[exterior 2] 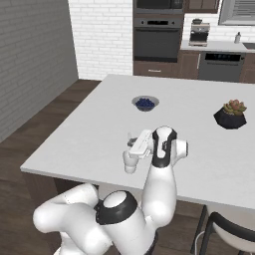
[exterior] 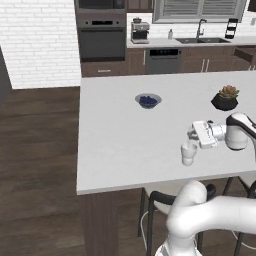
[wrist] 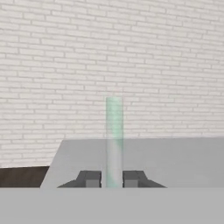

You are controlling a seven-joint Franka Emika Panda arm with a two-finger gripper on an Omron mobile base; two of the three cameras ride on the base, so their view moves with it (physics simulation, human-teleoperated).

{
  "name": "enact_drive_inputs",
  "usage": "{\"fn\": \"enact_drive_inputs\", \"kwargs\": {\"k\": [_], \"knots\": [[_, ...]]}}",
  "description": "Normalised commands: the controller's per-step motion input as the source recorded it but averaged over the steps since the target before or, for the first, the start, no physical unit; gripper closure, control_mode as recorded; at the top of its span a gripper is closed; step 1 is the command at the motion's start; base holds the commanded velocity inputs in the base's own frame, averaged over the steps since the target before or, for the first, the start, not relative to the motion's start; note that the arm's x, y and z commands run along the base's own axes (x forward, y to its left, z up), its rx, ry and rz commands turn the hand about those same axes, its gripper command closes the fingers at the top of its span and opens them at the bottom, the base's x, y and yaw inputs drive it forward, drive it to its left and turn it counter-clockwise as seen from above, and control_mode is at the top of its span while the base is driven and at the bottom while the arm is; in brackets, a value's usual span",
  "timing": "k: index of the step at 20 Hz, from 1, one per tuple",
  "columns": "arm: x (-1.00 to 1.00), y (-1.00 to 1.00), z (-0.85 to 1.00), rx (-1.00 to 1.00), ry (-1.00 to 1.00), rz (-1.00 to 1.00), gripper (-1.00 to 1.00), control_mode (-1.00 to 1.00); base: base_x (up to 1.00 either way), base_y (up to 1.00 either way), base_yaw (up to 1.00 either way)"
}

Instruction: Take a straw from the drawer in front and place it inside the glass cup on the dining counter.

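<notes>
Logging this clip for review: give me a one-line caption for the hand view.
Claw shut on the pale straw, pointing across the white dining counter toward a brick wall.

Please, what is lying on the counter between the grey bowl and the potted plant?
Nothing lies there. In the left base view, the stretch of the dining counter between the bowl and the potted plant is bare white top.
</notes>
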Motion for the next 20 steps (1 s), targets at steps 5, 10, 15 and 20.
{"fn": "enact_drive_inputs", "kwargs": {"k": [5,10,15,20], "knots": [[-0.43,-0.01,-0.06,0.0,0.0,-0.01,1.0,-1.0,0.0,0.0,0.0],[-0.76,-0.07,0.0,0.0,0.0,-0.01,1.0,-1.0,0.0,0.0,0.0],[-0.13,0.0,0.0,0.0,0.0,-0.02,1.0,-1.0,0.0,0.0,0.0],[0.15,0.13,0.0,0.0,-0.01,-0.01,1.0,-1.0,0.0,0.0,0.0]]}}
